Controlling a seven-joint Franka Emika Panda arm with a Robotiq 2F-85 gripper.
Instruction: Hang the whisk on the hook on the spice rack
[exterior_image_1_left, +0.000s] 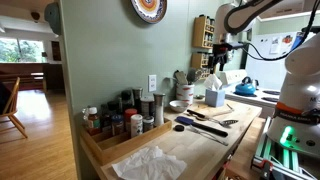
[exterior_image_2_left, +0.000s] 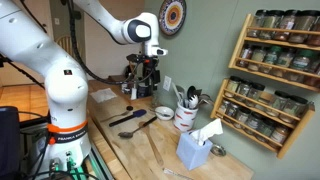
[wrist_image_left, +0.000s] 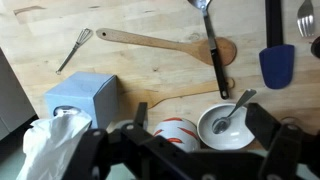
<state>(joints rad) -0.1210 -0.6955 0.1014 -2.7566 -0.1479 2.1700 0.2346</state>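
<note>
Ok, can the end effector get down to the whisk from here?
Probably yes: the whisk lies flat on open counter, clear of the wooden spoon and tissue box, with nothing above it.

Light-wood spice rack (exterior_image_2_left: 243, 55), blue spatula (wrist_image_left: 277, 65)

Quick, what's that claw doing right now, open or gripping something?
Gripper: open, holding nothing. The whisk lies on the wooden countertop.

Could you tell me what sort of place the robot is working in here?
Most likely a home kitchen: a wall-mounted spice rack of jars, a wooden counter with a spoon and whisk, and a tray of bottles.
</note>
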